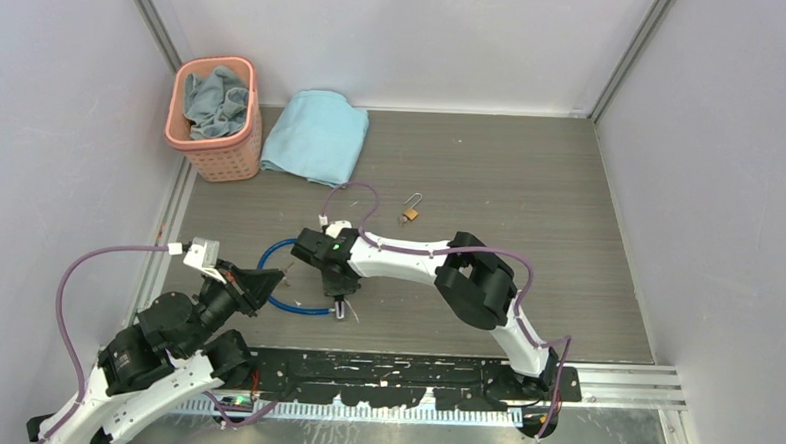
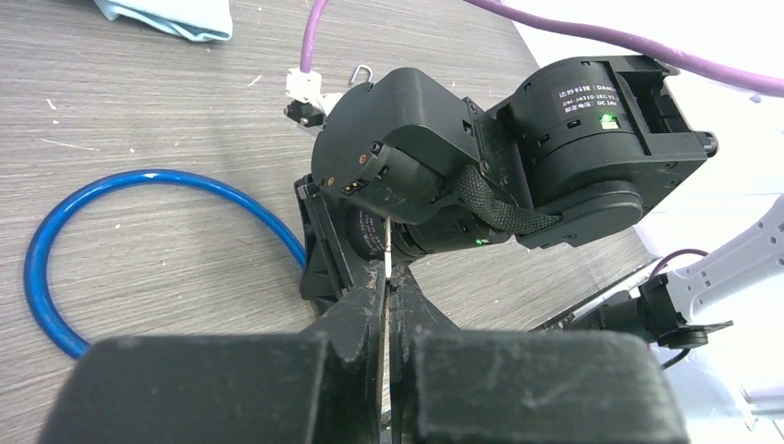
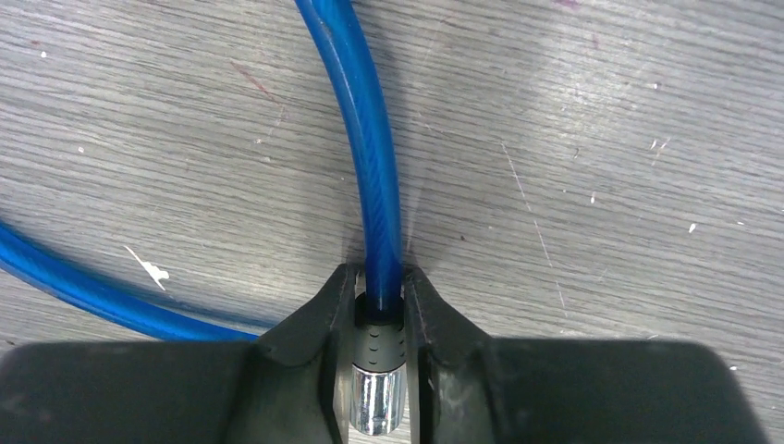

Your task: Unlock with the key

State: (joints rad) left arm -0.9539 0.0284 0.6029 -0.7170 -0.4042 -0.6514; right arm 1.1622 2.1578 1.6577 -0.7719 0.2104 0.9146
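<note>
Right hand (image 3: 379, 289) clamps the blue cable's metal end (image 3: 377, 393); left hand (image 2: 387, 289), pinched together on the apparent key (image 2: 389, 257), points toward it.

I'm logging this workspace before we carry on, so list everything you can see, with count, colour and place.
table: one, grey wood-grain, under everything
basket: one, pink, far left corner
cloth: one, grey-blue, inside basket
towel: one, light blue, folded, beside basket
padlock: one, brass, silver shackle, mid-table
blue cable: one, looped near the arms
key: one, silvery sliver seen edge-on, apparently pinched in left gripper
left gripper: black, shut
right gripper: black, closed on the cable's metal end
</note>
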